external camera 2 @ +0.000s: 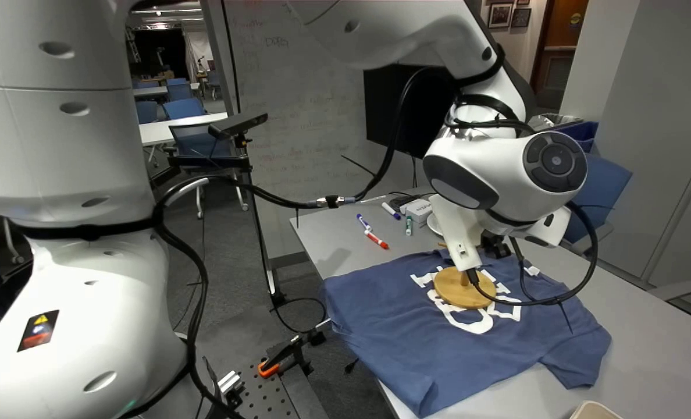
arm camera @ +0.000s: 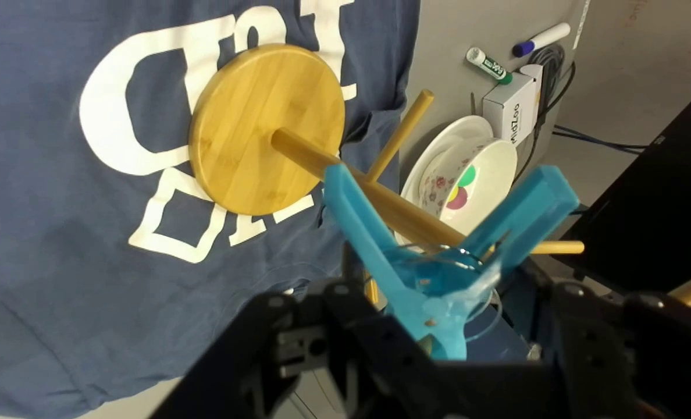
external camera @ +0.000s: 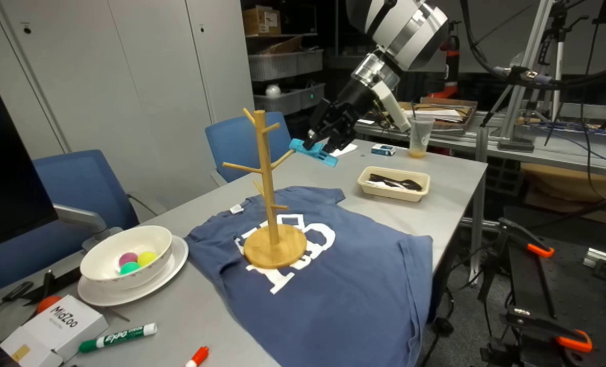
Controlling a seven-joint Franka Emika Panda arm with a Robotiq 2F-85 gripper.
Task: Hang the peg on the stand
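Gripper point(external camera: 321, 140) holds peg point(arm camera: 438, 308) — seemingly near stand point(external camera: 268, 188).

Blue T-shirt point(external camera: 333, 293) spread on table point(external camera: 453, 191), lower than fingers point(external camera: 321, 116). In an exterior view: bowl point(external camera: 129, 283) of coloured balls point(external camera: 128, 258) on plate point(external camera: 179, 261), MidZoo box point(external camera: 60, 329), green marker point(external camera: 118, 338) left of fingers; cream tray point(external camera: 392, 193), clear cup point(external camera: 421, 135) right of them.
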